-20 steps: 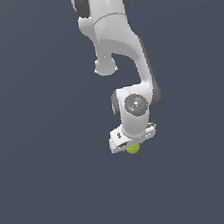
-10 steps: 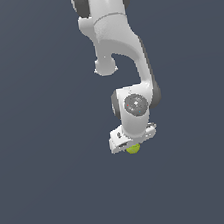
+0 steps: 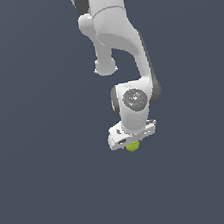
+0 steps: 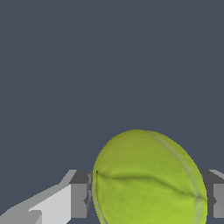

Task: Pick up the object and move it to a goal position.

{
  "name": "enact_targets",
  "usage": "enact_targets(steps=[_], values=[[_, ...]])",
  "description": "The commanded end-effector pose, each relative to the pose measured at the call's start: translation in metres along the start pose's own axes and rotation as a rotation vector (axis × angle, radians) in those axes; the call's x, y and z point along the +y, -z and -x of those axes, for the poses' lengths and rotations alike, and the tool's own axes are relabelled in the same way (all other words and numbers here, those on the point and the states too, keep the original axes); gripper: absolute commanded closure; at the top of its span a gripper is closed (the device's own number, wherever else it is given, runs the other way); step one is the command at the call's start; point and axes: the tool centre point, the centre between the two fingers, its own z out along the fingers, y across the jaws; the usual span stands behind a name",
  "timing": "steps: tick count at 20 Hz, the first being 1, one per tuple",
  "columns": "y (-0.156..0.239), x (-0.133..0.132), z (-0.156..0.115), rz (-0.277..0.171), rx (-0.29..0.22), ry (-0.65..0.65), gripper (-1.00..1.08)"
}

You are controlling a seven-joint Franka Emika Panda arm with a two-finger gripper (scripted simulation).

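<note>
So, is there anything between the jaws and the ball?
Nothing visible. In the wrist view the ball sits directly between the gripper jaws, its sides meeting both of them. The exterior view shows only the bare grey background around it.

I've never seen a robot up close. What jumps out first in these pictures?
A white arm hangs down from the top of the exterior view against a plain dark grey backdrop. At its tip, the gripper has a small yellow-green ball between its fingers; the ball looms large in the wrist view.
</note>
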Motion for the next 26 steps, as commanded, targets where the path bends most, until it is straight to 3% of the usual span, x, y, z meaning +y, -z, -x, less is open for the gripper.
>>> enact_targets(steps=[1,10,26], values=[[0.012,0.0,0.003,0.001,0.003,0.0,1.08],[0.075,-0.002,0.028,0.001,0.002,0.0,1.08],[0.244,-0.007,0.091,0.001,0.003,0.001,1.08]])
